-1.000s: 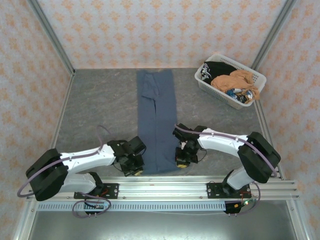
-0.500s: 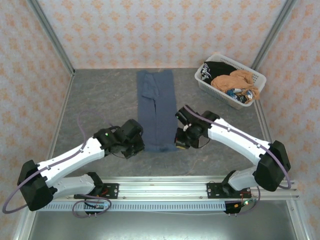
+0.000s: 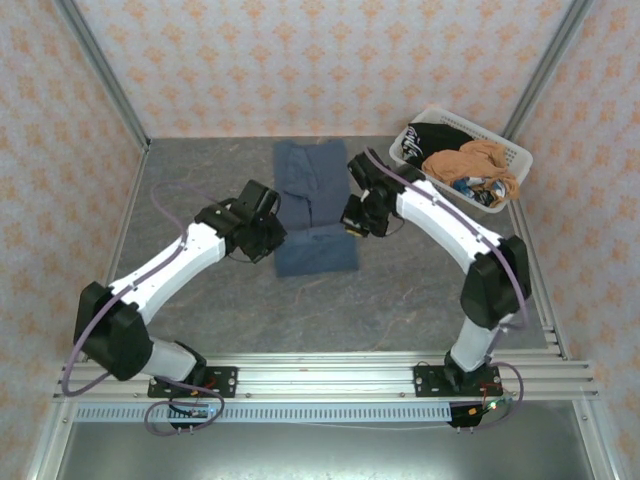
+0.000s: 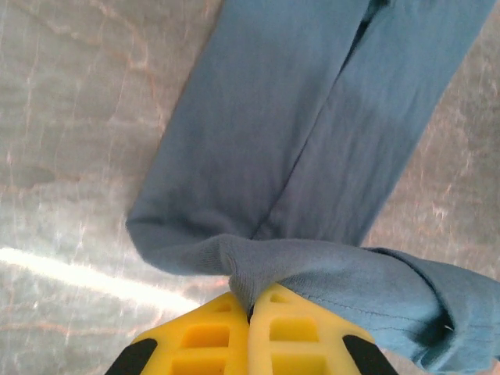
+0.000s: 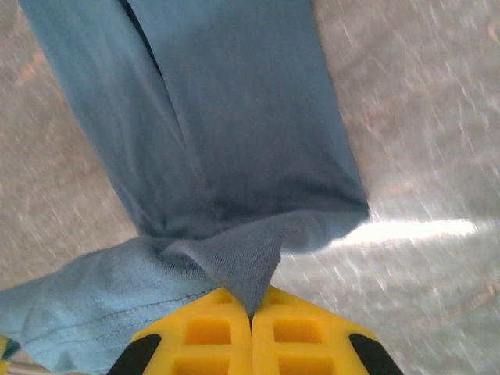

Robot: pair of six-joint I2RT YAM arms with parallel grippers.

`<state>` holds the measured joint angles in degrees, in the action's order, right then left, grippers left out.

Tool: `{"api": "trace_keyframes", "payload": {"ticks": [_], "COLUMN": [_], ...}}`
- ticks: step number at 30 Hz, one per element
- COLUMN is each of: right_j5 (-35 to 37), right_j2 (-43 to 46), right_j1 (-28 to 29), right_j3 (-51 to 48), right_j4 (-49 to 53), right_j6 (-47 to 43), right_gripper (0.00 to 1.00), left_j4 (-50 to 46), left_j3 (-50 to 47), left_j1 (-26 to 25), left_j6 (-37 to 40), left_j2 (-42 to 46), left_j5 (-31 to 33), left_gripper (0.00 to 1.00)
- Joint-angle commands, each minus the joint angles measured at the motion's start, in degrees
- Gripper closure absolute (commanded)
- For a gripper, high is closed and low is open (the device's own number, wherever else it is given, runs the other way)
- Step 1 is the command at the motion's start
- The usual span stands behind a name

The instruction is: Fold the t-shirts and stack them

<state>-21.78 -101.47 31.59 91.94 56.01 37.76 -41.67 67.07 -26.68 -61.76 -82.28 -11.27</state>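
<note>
Pink flowery walls stand around a grey desk. The left tool is squeezed tight on one corner of the blue t-shirt. The right tool is squeezed tight on the other corner of the same edge. Both hold that edge up over the shirt, and the cloth bends back on itself under them. The shirt lies as a short strip in the middle of the desk. I think its sides are already folded in and this end-to-end fold is about half done. The held edge has yet to be laid down flat. A black t-shirt and an orange t-shirt lie bunched in the white basket at the far right corner, not folded. So most of the job is left. Nothing lies on the desk in the way of the fold. The basket sits close to the right arm, which could bump it.
</note>
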Motion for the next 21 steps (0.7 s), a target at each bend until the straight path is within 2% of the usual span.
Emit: {"api": "trace_keyframes", "payload": {"ticks": [1, 17, 18, 21], "right_j5": [2.1, 0.6, 0.3, -1.1], "right_j2": [-5.6, -26.4, -27.8, -30.9], "right_j1": [-1.6, -6.8, -7.4, -9.3], "right_j3": [6.5, 25.1, 26.4, 30.1], "right_j4": [2.4, 4.0, 3.9, 2.6], "right_j6": [-3.7, -4.9, -4.8, -4.3], "right_gripper": [1.00, 1.00, 0.98, 0.72], "left_j4": [2.0, 5.7, 6.2, 10.4], "left_j3": [3.9, 18.3, 19.8, 23.0], "left_j1": [2.6, 9.3, 9.7, 11.4], "left_j6": [4.0, 9.8, 10.2, 11.1], "left_j2": [-4.1, -26.4, -29.0, -32.6], "left_j5": [0.7, -2.5, -3.5, -6.5], "left_gripper": [1.00, 0.99, 0.92, 0.60]}}
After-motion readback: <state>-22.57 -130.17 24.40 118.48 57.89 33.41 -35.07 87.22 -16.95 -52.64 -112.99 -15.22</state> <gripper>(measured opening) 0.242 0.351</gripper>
